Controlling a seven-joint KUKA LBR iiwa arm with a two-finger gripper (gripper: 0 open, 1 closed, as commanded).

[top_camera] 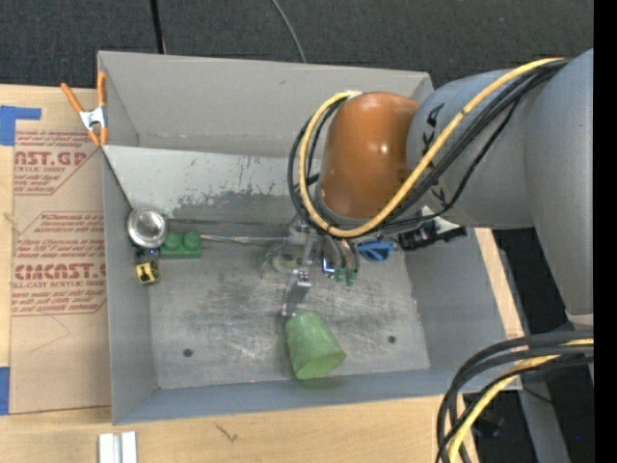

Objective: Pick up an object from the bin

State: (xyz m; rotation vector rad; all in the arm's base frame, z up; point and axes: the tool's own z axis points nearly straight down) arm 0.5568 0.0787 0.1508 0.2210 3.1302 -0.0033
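My gripper [294, 292] hangs below the orange wrist cover in the middle of the bin, low over the floor. Just in front of it, touching or nearly touching its tip, a pale green plastic cup [313, 347] lies on its side near the bin's front wall. A small blue thing [377, 251] lies to the right of the gripper, partly hidden under the arm. Nothing shows between the gripper's tips.
At the bin's left wall lie a green toy brick [181, 246], a shiny silver round thing [147, 226] and a small yellow-and-black piece [146, 272]. The arm and its cables cover the bin's back right part.
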